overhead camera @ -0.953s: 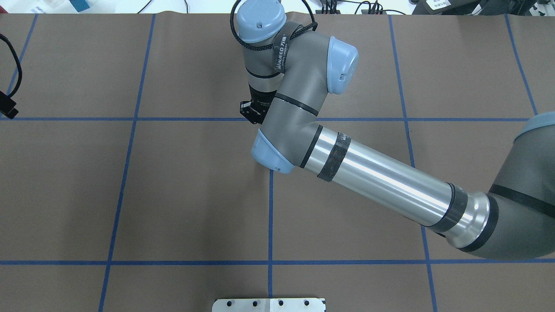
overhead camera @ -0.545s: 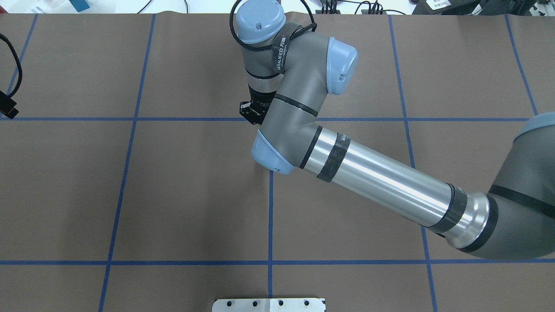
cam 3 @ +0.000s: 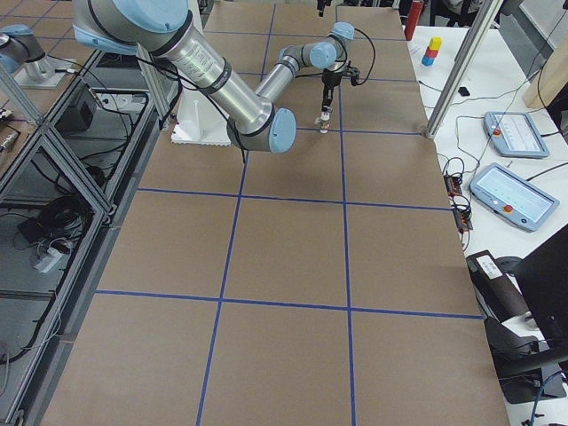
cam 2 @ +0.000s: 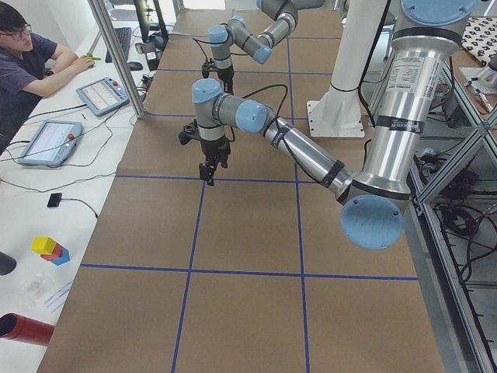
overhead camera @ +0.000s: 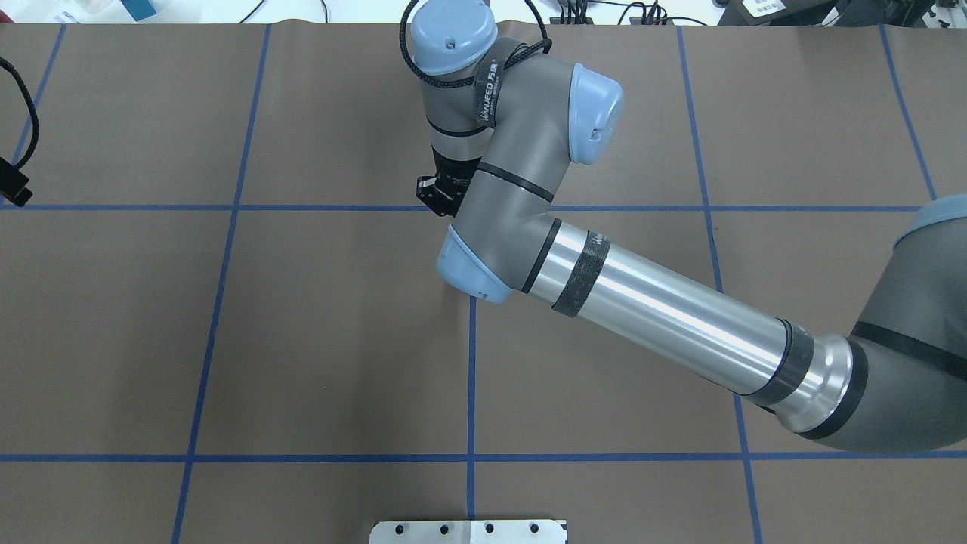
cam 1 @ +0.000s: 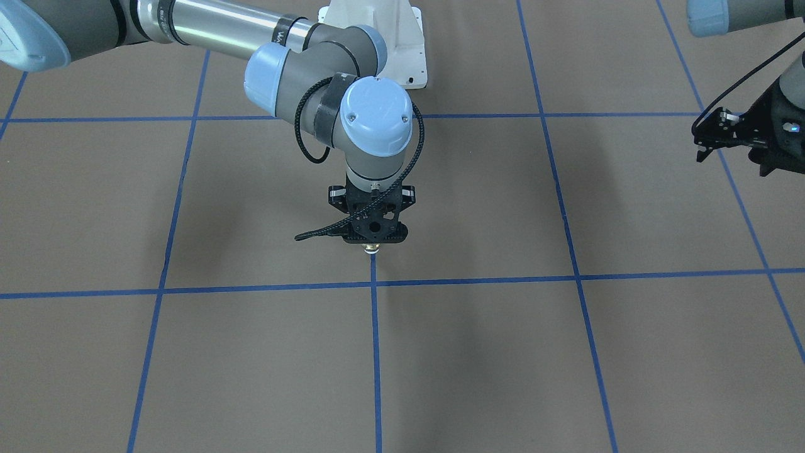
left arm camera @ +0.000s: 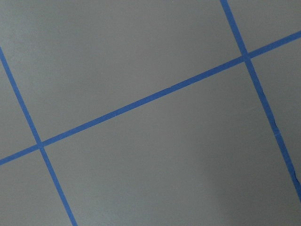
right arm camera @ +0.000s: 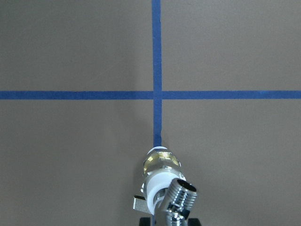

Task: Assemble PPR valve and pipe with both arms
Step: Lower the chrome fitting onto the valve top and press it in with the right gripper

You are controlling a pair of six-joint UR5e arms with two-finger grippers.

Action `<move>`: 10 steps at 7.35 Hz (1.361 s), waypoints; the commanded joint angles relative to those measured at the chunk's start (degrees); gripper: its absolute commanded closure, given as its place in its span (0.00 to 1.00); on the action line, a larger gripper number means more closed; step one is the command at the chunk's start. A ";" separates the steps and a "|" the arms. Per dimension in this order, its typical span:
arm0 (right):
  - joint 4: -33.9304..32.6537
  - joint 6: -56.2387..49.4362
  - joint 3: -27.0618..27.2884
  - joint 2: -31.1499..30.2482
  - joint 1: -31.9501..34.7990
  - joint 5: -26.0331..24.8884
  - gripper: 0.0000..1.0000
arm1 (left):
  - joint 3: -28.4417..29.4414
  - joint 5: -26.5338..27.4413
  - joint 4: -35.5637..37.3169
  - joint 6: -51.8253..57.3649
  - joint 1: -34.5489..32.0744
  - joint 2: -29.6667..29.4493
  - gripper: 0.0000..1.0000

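Note:
My right gripper (cam 1: 372, 242) hangs over a blue tape crossing at the table's middle, shut on the PPR valve (right arm camera: 160, 165). The valve points down, just above the brown table, with its brass middle, white ends and pale lever showing. The shiny threaded pipe (right arm camera: 182, 192) sits joined to the valve's upper end. Only the valve's tip (cam 1: 372, 248) shows below the gripper in the front view. The arm hides most of the right gripper (overhead camera: 437, 198) in the overhead view. My left gripper (cam 1: 707, 141) hovers far off at the table's left side; it is wide open.
The white bolted pedestal (cam 1: 390, 56) stands at the robot's side of the table. An operator (cam 2: 23, 54) sits beyond the far edge with tablets (cam 2: 101, 93). Coloured blocks (cam 2: 50, 249) and a red cylinder (cam 2: 23, 328) lie off the table.
Nothing has moved.

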 commanded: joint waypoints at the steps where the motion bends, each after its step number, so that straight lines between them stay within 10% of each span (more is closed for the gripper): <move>1: 0.01 0.00 0.00 -0.11 0.01 0.02 0.97 | 0.02 0.00 0.10 0.00 0.00 -0.06 0.00; 10: 0.09 0.00 -0.35 -0.46 -0.08 0.02 0.39 | -0.07 0.00 0.19 0.00 0.00 -0.06 0.00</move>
